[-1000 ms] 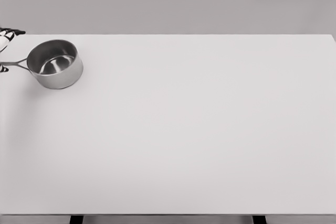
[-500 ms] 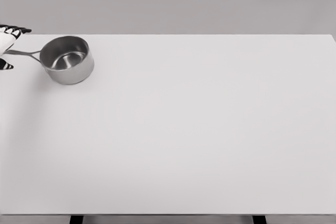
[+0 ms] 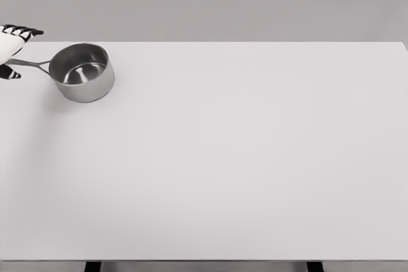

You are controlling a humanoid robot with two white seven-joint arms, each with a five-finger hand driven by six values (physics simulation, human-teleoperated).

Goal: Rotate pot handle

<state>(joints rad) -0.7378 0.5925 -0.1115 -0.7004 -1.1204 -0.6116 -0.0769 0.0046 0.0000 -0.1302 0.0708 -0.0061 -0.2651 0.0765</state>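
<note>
- My left hand (image 3: 11,49) is at the far left edge of the head view, open around the outer end of the pot handle (image 3: 29,64), dark fingertips above it and the thumb below (most of the hand is cut off by the frame).
- The pot (image 3: 82,72) sits upright and empty on the white table (image 3: 255,157), at its far left corner.
- The handle's long axis runs nearly level across the picture, pointing left from the pot toward my hand, its outer end tipped slightly toward the table's far edge.
- I judge the turning has stopped: the pot is still and my hand is open.
- Next I should move my open hand clear of the handle, leaving the pot where it stands.
- My right arm is out of view.
</note>
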